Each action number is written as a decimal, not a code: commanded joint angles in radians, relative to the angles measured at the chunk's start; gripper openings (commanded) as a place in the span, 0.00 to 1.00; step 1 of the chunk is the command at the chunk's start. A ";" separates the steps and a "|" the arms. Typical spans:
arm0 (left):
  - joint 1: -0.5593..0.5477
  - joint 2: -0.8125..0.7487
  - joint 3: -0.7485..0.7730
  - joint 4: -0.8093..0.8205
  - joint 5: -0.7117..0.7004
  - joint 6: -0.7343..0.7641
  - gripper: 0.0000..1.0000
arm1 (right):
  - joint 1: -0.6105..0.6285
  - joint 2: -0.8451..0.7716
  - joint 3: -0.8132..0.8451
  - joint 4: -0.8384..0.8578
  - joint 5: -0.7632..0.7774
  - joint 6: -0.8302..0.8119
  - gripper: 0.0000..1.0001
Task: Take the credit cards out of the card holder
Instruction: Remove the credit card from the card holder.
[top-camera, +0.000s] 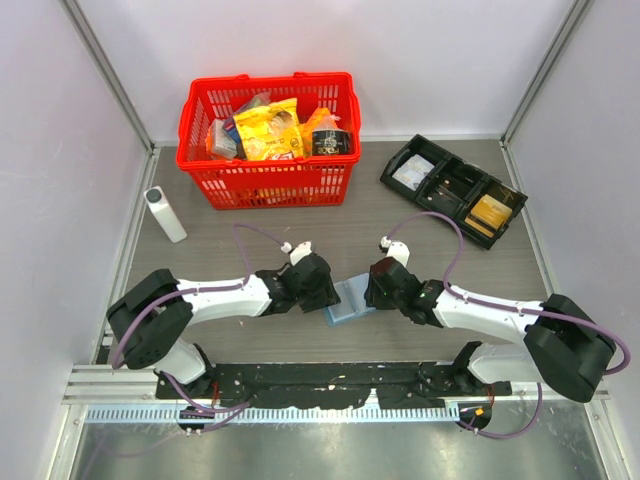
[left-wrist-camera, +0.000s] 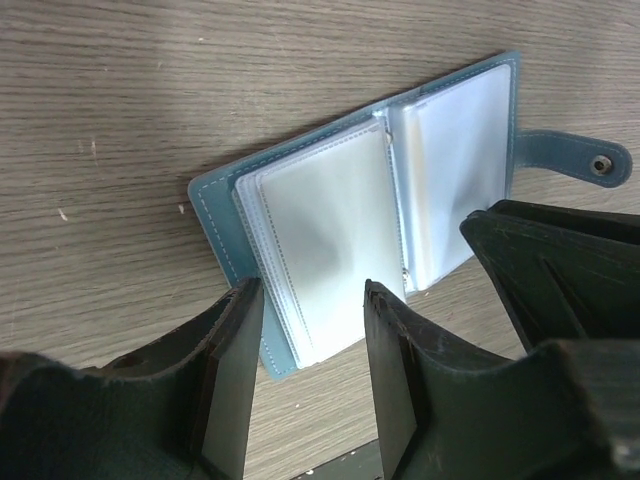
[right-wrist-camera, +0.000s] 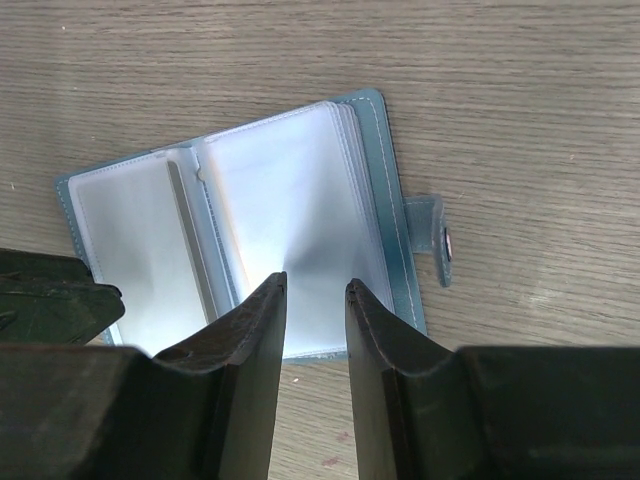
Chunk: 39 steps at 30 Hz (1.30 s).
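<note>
The blue card holder (top-camera: 348, 300) lies open and flat on the wooden table between my two grippers. Its clear sleeves (left-wrist-camera: 340, 220) look pale and no card shows in them. The snap tab (right-wrist-camera: 437, 238) sticks out on one side. My left gripper (left-wrist-camera: 312, 288) hovers open over the holder's near corner, with only table and sleeve between its fingers. My right gripper (right-wrist-camera: 316, 284) stands open over the near edge of the right-hand page (right-wrist-camera: 290, 190), holding nothing. Tan-gold credit cards (top-camera: 490, 212) lie in a compartment of the black tray.
A red basket (top-camera: 270, 185) full of packets stands at the back left. A white bottle (top-camera: 165, 214) lies to its left. The black compartment tray (top-camera: 455, 185) sits at the back right. A black rail (top-camera: 320, 385) runs along the near edge.
</note>
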 joint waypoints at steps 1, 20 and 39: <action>-0.008 0.007 0.050 -0.005 -0.022 0.018 0.48 | 0.005 0.018 0.018 -0.007 0.033 0.014 0.35; -0.026 -0.033 0.062 0.051 0.001 0.032 0.35 | 0.005 0.014 0.013 0.007 0.016 0.014 0.35; -0.034 -0.085 -0.001 0.199 0.018 0.029 0.34 | 0.003 0.001 0.001 0.031 -0.003 0.017 0.35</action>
